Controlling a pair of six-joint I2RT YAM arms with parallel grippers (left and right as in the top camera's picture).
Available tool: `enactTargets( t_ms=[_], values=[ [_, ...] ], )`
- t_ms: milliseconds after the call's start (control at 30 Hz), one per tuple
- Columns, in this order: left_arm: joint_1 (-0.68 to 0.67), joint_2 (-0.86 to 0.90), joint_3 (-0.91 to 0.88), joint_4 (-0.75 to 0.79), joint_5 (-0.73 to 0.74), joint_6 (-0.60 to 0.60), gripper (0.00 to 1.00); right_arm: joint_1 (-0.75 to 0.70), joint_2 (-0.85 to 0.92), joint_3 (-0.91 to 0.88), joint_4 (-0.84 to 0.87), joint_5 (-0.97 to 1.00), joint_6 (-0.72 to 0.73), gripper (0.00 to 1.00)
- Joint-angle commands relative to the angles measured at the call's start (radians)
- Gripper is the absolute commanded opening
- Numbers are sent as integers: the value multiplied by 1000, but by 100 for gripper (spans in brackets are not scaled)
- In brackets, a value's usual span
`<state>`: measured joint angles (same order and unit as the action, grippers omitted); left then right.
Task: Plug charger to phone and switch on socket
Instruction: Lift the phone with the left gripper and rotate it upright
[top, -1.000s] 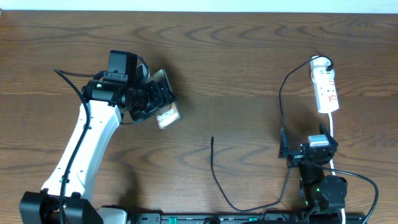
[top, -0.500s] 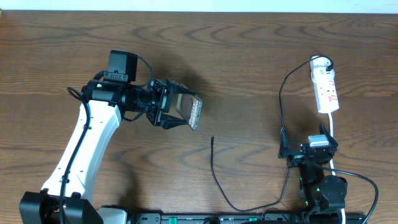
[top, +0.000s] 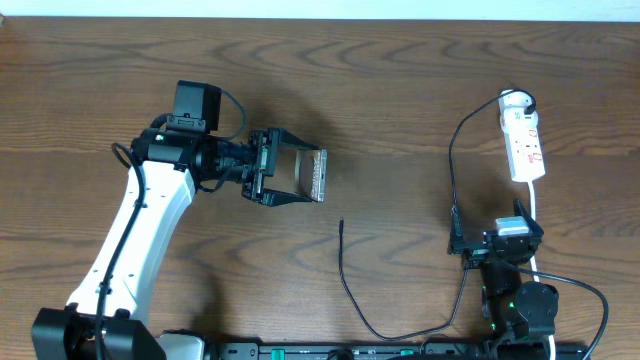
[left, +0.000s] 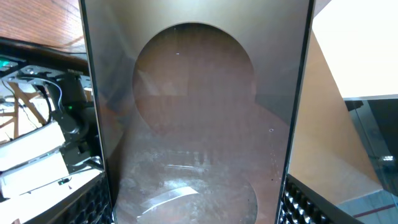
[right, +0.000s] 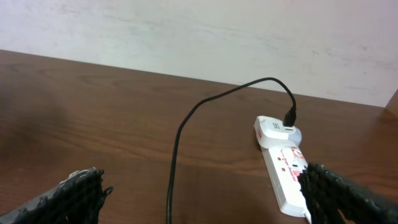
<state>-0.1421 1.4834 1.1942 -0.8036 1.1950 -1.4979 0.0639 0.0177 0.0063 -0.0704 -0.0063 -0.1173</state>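
My left gripper (top: 296, 172) is shut on the phone (top: 316, 176), one finger on each long side, holding it left of the table's middle. The glossy dark slab fills the left wrist view (left: 196, 124) between the black pads (left: 93, 205). The charger's thin black cable (top: 345, 280) lies on the table, its plug tip (top: 341, 224) free, below and right of the phone. It loops round to the white socket (top: 524, 140) at the far right. My right gripper (top: 497, 235) stands open just below the socket (right: 283, 168), with the cable (right: 177, 155) between its fingers' lines.
The wooden table (top: 400, 80) carries nothing else. The socket's white cord (top: 535, 210) runs down past the right arm. A pale wall (right: 186, 31) rises behind the far edge.
The left gripper has swung right with the phone and turned it, from a tilted pose near the arm to an edge-on pose nearer the cable tip. The right arm has not moved.
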Motion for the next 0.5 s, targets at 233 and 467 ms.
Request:
enactTargets(
  t_ms=[233, 467],
  values=[
    [2, -29, 36, 5, 50, -26, 8, -4, -1, -1, -5, 7, -11, 99],
    [2, -29, 36, 5, 26, -26, 7, -4, -1, -1, -5, 7, -11, 99]
  ],
)
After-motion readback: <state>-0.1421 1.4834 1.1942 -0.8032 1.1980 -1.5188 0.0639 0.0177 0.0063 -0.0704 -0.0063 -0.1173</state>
